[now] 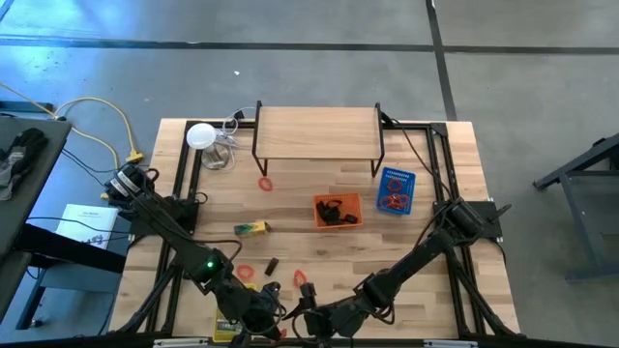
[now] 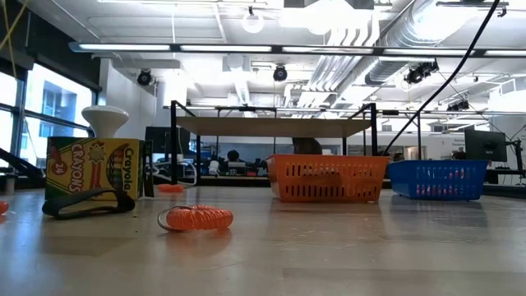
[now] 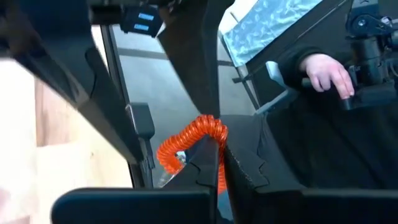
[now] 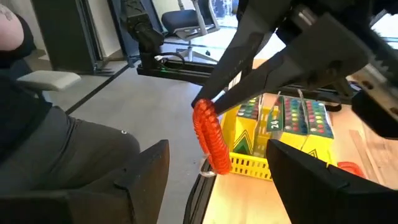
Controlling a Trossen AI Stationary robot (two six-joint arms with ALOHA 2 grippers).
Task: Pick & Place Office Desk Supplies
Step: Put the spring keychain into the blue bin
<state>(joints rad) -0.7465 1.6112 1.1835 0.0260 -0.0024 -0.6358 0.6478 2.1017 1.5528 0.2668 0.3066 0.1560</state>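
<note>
My left gripper (image 3: 219,149) (image 1: 274,309) is at the table's near edge, shut on a red coiled band (image 3: 189,140) (image 4: 208,134). My right gripper (image 4: 217,183) (image 1: 309,315) faces it close by, open and touching nothing. Just behind the band stands a yellow basket (image 4: 252,165) holding yellow-green crayon packs (image 4: 292,121). On the table lie another pack (image 1: 251,228), red bands (image 1: 264,183) (image 1: 246,273) and a black clip (image 1: 273,264). The orange basket (image 1: 337,211) holds black clips. The blue basket (image 1: 395,190) holds red bands. My left gripper pinches the red coiled band by its upper end (image 4: 200,109) between its two fingertips (image 4: 217,93). The band hangs below the fingers, lifted clear, with its lower end (image 4: 217,163) beside the yellow basket's wall.
A wooden shelf on black legs (image 1: 317,133) stands at the far side, with a white round disc (image 1: 200,135) to its left. A crayon box (image 2: 94,168), a black band (image 2: 86,201) and a red coil (image 2: 196,218) show in the low view. A person (image 3: 326,71) sits beyond the near edge.
</note>
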